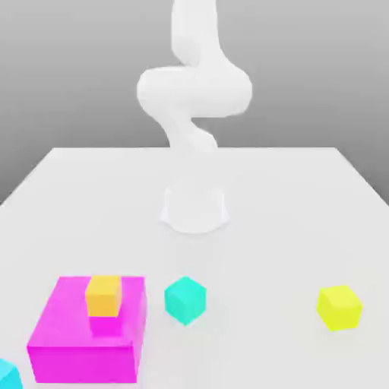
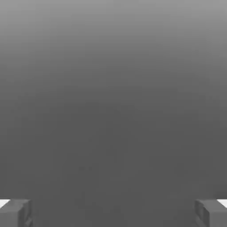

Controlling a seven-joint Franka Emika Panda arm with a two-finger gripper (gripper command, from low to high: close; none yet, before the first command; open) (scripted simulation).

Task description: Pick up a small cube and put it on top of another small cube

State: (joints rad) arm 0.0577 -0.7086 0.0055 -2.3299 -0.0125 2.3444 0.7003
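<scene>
The small yellow cube (image 1: 339, 307) sits on the white table near the front, at the exterior view's right. A teal cube (image 1: 185, 299) of about the same size rests near the front middle, well apart from it. My white arm (image 1: 194, 91) rises from its base (image 1: 194, 209) at the table's centre and bends upward out of the picture. In the hand view my gripper (image 2: 113, 213) stands open, its two grey fingertips (image 2: 15, 213) far apart with nothing between them, facing a plain grey background.
A large magenta block (image 1: 87, 334) lies at the front on the exterior view's left, with an orange cube (image 1: 103, 295) on top of it. Part of a cyan cube (image 1: 6, 374) shows at the front left corner. The table (image 1: 304, 197) is white.
</scene>
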